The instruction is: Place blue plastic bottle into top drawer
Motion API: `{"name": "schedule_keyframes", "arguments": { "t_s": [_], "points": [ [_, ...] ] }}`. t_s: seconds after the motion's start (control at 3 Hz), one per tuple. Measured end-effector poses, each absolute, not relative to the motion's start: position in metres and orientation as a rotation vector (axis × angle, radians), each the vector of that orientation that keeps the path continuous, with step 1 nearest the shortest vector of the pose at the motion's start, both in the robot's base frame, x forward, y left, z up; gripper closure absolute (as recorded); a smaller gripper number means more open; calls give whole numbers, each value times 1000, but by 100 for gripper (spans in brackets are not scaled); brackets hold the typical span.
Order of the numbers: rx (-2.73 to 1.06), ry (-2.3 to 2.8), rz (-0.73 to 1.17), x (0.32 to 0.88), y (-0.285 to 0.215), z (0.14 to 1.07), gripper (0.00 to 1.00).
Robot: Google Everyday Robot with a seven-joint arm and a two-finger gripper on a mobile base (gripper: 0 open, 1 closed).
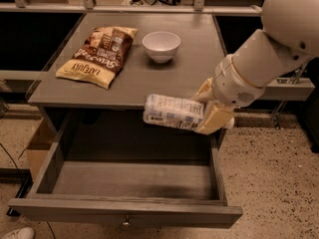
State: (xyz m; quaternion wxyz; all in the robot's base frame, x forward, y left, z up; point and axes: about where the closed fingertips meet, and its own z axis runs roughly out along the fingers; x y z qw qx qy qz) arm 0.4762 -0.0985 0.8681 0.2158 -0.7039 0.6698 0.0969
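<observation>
At the far left, beside the cabinet's lower frame, a brown cardboard box (36,146) is seen on the speckled floor (269,183), and the toe of a white shoe (16,232) is noted at the bottom left corner.

The grey bench (194,63) is viewed from the front and above. On its left part a brown-yellow chip bag (97,56) is laid flat, printed face up. Just to the right of the bag, and apart from it, a white bowl (161,46) is set upright near the middle of the bench top.

Below the bench top, the top drawer (75,210) is found pulled out towards the camera, its interior floor exposed. A small knob (126,223) is fitted at the centre of its flat front panel.

The blue plastic bottle (172,111) is held clear of the bench, lying roughly level, in front of the bench's front edge and above the rear right part of the drawer opening. It rests on no surface. Its label is turned towards the camera.

The hand (202,112) is clenched on the right end of the bottle, with one pale yellow finger (213,119) seen below it and the other above. The hand is positioned just off the front right corner of the bench, above the drawer's right side wall.

From the hand, the white arm (264,59) is carried up and to the right, to the upper right corner of the view.
</observation>
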Motion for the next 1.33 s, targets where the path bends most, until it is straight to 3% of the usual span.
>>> {"name": "schedule_keyframes", "arguments": {
  "t_s": [1.33],
  "points": [
    [-1890,1902,339,431,-77,807,100]
  ]
}}
